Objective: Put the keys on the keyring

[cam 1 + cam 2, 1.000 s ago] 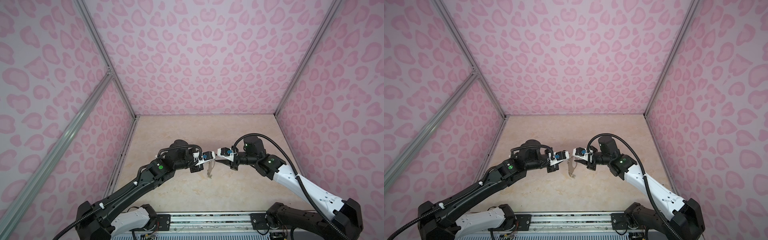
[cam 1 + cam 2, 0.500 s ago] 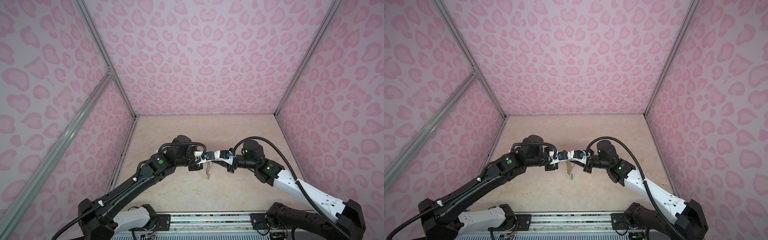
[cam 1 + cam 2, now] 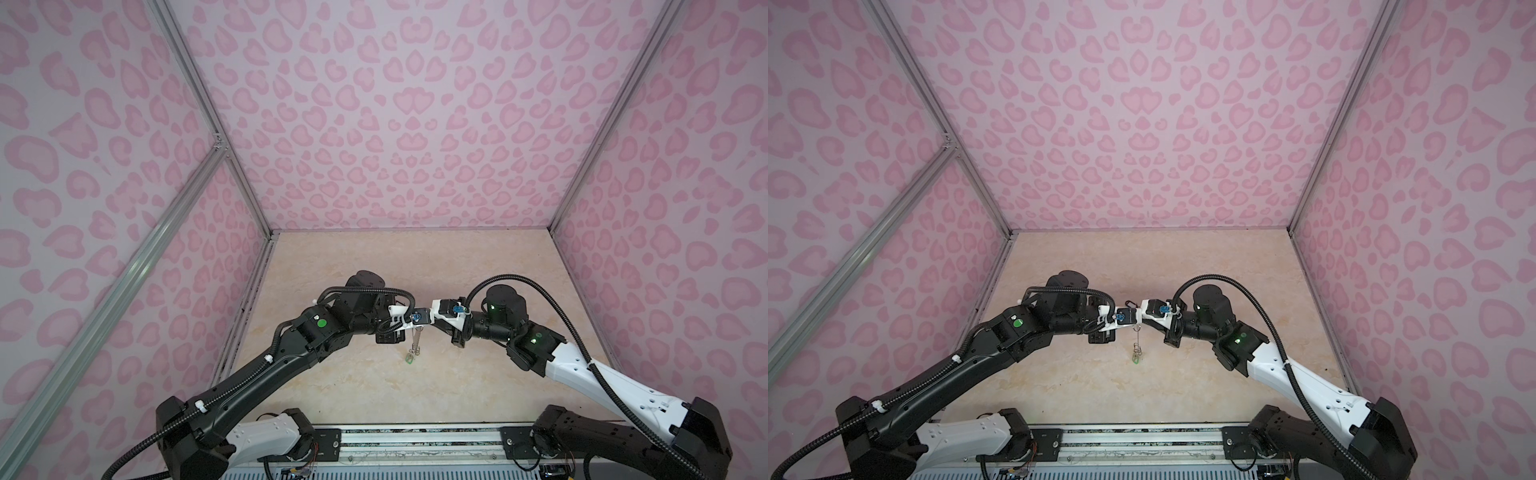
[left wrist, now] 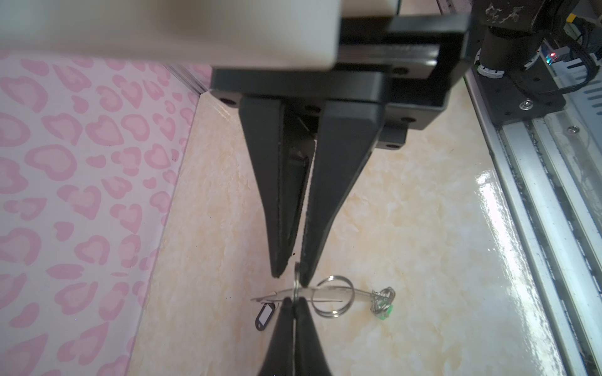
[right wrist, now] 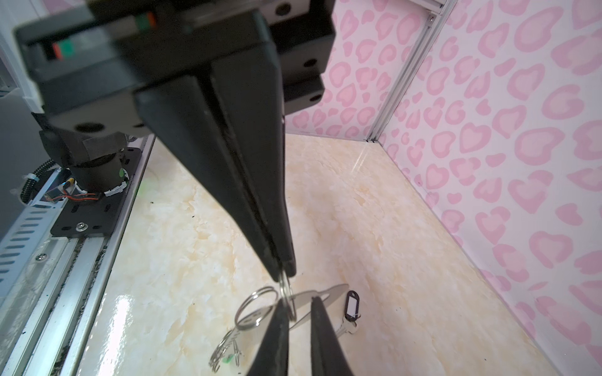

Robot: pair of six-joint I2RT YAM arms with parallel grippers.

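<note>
Blk key tag (image 5: 351,306) w/ white insert (image 4: 264,315)

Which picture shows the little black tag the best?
The right wrist view. There the black tag lies on the table in plain sight, with its dark rim and white face both clear. The left wrist view shows it too, but smaller. In both top views it is too tiny to make out for sure.
</note>
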